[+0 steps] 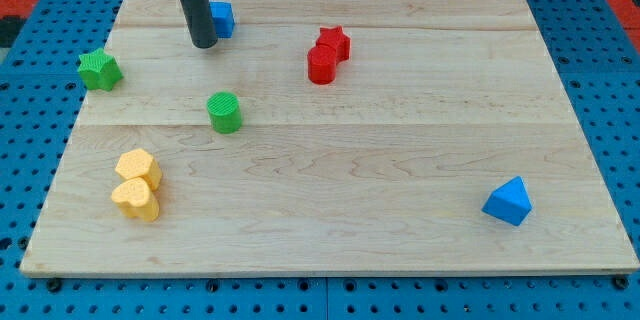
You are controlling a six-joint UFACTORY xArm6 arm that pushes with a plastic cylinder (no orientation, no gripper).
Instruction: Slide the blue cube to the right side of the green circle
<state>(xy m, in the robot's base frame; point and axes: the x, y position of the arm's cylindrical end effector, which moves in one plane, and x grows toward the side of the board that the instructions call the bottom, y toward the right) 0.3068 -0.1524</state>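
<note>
Pale wood makes up the board (400,220), and nearest the view's bottom sit a blue triangular block (508,201) at the right and two yellow blocks (137,185) touching each other at the left. Further up, the green circle (225,112) stands left of centre, with a green star (100,69) near the left edge and a red cylinder (321,64) touching a red star (335,42). Farthest, the blue cube (221,19) sits just right of my tip (204,45), partly hidden by the rod; there are no jaws, nothing held.
</note>
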